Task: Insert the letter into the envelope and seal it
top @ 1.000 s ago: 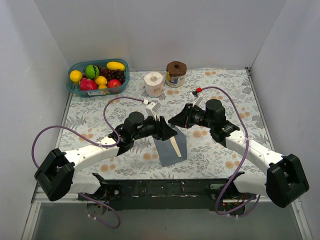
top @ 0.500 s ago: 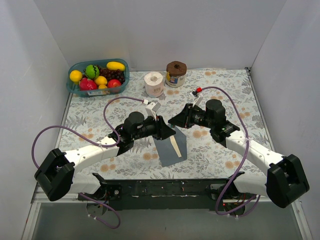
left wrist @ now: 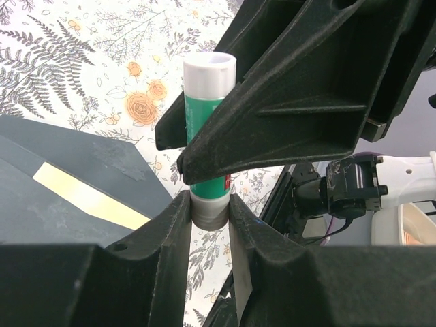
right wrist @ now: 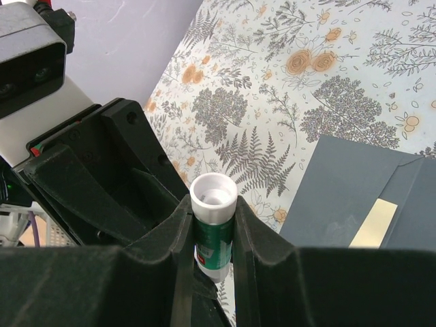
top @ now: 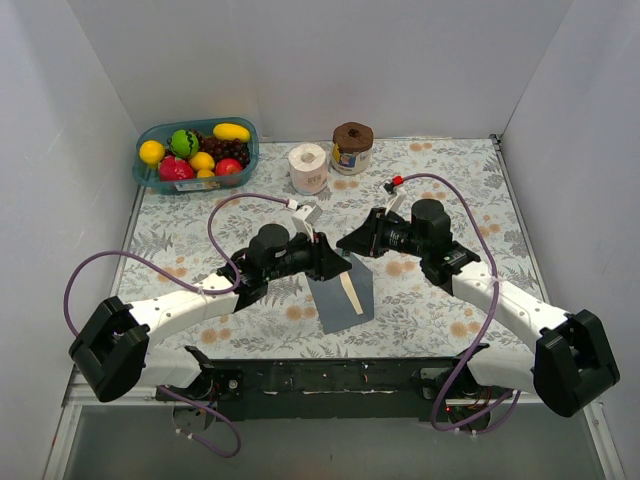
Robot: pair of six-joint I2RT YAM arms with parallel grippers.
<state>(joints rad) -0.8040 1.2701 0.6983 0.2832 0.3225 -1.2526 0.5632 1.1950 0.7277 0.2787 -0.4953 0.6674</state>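
The dark grey envelope (top: pixel 335 305) lies flat on the floral tablecloth, its flap folded open with a narrow cream strip (top: pixel 350 293) on it. The letter is hidden. Just above the envelope's far edge, a green glue stick (left wrist: pixel 208 102) with a white end is held between both grippers. My right gripper (right wrist: pixel 212 218) is shut on its green body (right wrist: pixel 213 235). My left gripper (left wrist: pixel 209 204) is shut on the stick's grey-white lower end, pads touching both sides. The envelope (left wrist: pixel 48 150) is to the left in the left wrist view and at the right (right wrist: pixel 340 197) in the right wrist view.
A teal basket (top: pixel 250 135) of fruit stands at the back left. A paper roll (top: pixel 308 167) and a jar with a brown lid (top: pixel 352 148) stand at the back centre. White walls close in the table on three sides.
My left gripper's jaws have closed in onto the end of the glue stick. Both arms and the envelope have stayed where they were.
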